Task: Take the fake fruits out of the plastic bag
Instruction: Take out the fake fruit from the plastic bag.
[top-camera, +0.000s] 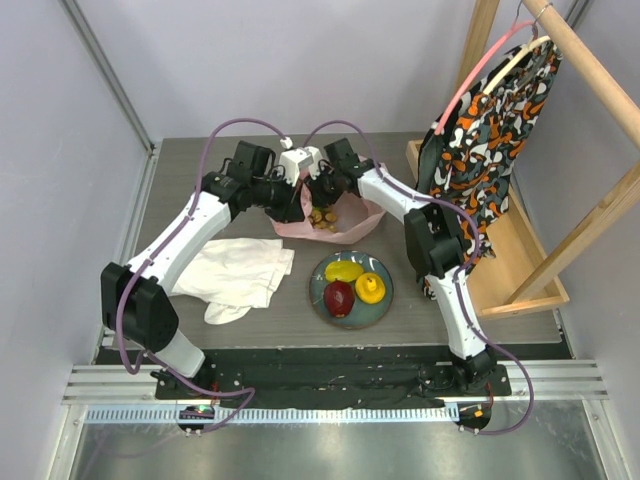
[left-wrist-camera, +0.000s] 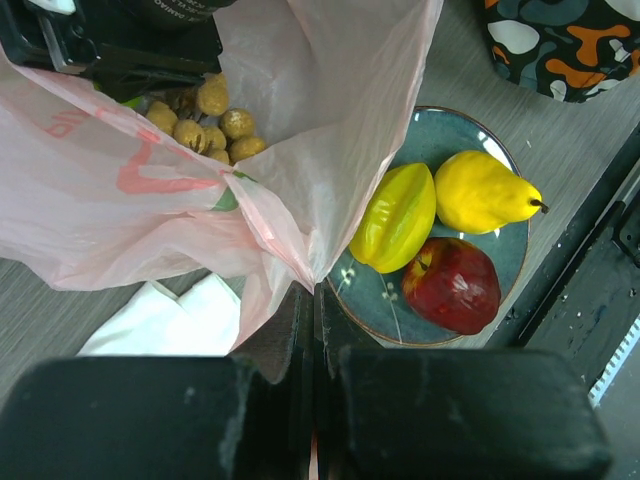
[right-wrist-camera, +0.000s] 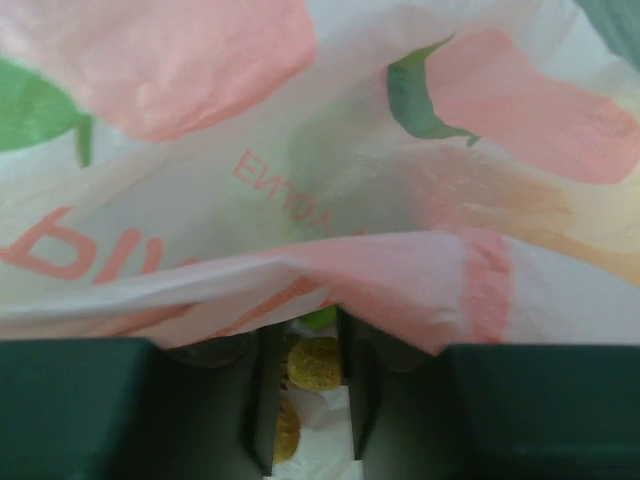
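Left gripper (left-wrist-camera: 312, 300): jaws shut tight, pinching a fold of the plastic bag (left-wrist-camera: 140, 190) at its rim. Keeps no gap between the fingers; pink film runs straight into the seam.

Plastic bag: thin, pink, crinkled, printed in red and green. Sits at the far middle of the table (top-camera: 175, 165), just beyond the plate (left-wrist-camera: 445, 130), mouth open toward the overhead camera. In the left wrist view, overlaps the plate's edge; cannot tell whether touching it.

Right gripper (right-wrist-camera: 308, 335): down in the bag's mouth, film draped across both fingers. Jaws narrowly apart, one fruit of the grapes (left-wrist-camera: 205, 125) showing in the gap. Cannot tell whether pressed by the pads or lying loose beneath.

Grapes: small brownish-yellow bunch, inside the bag, directly under the right gripper's black body. Green patch beside them, too hidden to name.

On the plate, out of the bag: yellow star fruit (left-wrist-camera: 398, 215), yellow pear (left-wrist-camera: 482, 192), dark red apple (left-wrist-camera: 452, 285). Packed close, star fruit against the pear, apple on the side nearer the arm bases.

White cloth (top-camera: 240, 275): crumpled on the table left of the plate, beside the left arm.

Patterned fabric (top-camera: 490, 130): orange, black and white, hanging on a wooden rack (top-camera: 540, 270) at the table's right side.
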